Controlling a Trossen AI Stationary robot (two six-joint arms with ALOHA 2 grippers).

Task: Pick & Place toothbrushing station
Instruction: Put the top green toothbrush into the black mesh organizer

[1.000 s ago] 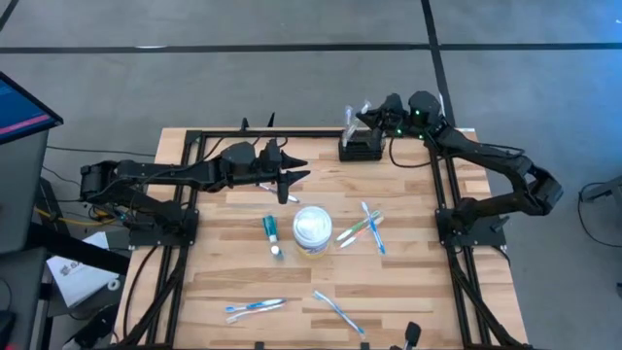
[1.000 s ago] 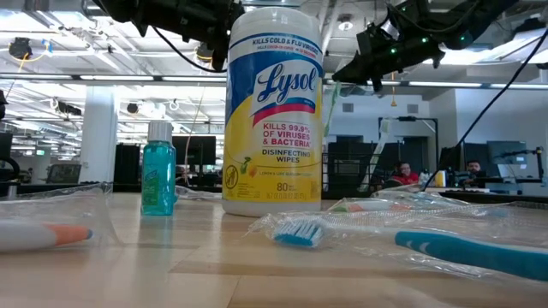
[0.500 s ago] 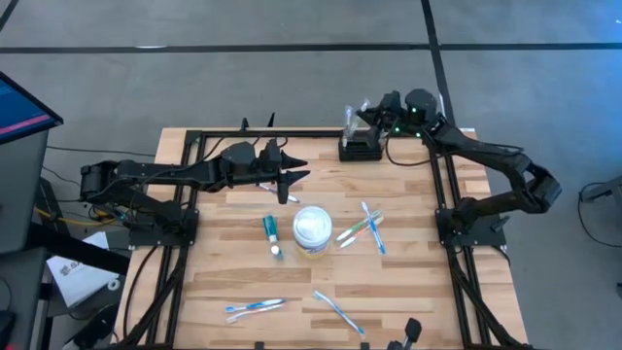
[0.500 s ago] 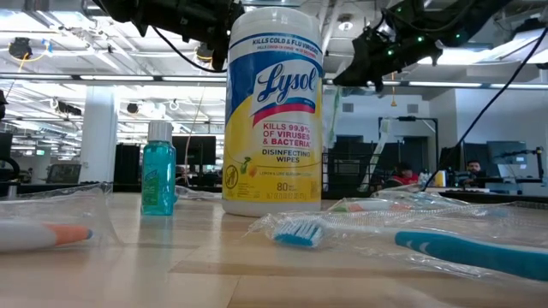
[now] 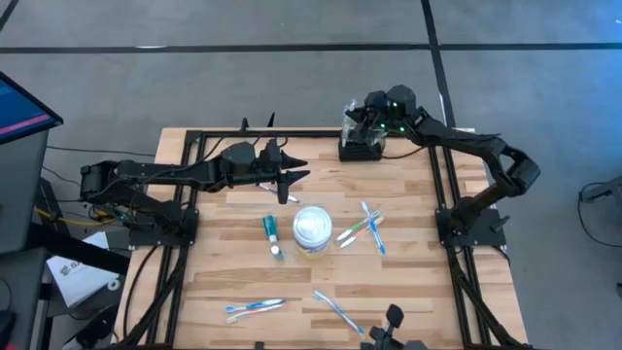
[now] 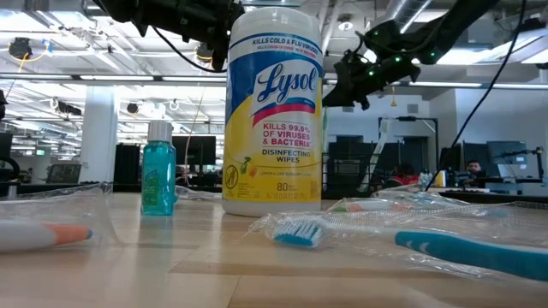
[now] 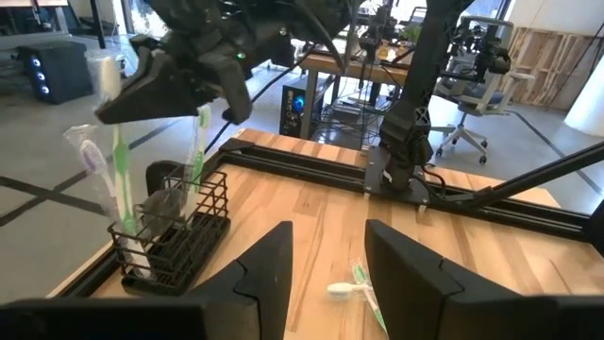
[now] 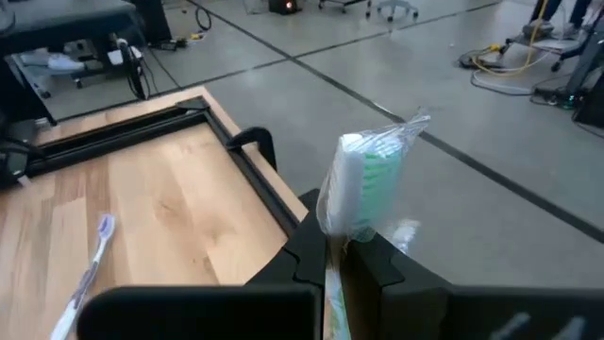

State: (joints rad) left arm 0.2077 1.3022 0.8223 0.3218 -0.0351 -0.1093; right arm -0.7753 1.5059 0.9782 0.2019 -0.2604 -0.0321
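Note:
The toothbrushing station, a black wire rack (image 5: 360,149) (image 7: 175,246), stands on the table's far edge with wrapped toothbrushes upright in it. My right gripper (image 5: 355,122) (image 8: 337,247) hovers just above it, shut on a green toothbrush in clear wrap (image 8: 363,179). My left gripper (image 5: 292,185) (image 7: 327,231) stands open over the middle of the table and holds nothing. My right gripper pinches the wrapped toothbrush just below its head (image 8: 338,227) between its two fingers. The fingers come from the table's right, nearly level, and lie across the handle. The brush stands upright, head up, and its green handle (image 7: 120,179) reaches down into the rack.
A white wipes tub (image 5: 313,228) and a small teal bottle (image 5: 272,233) sit mid-table. Loose toothbrushes lie to the tub's right (image 5: 364,228) and near the front edge (image 5: 255,307) (image 5: 335,309). Black frame rails (image 5: 437,194) border the table.
My right gripper, still shut on the toothbrush, has gone toward the table's left and down, closer over the rack.

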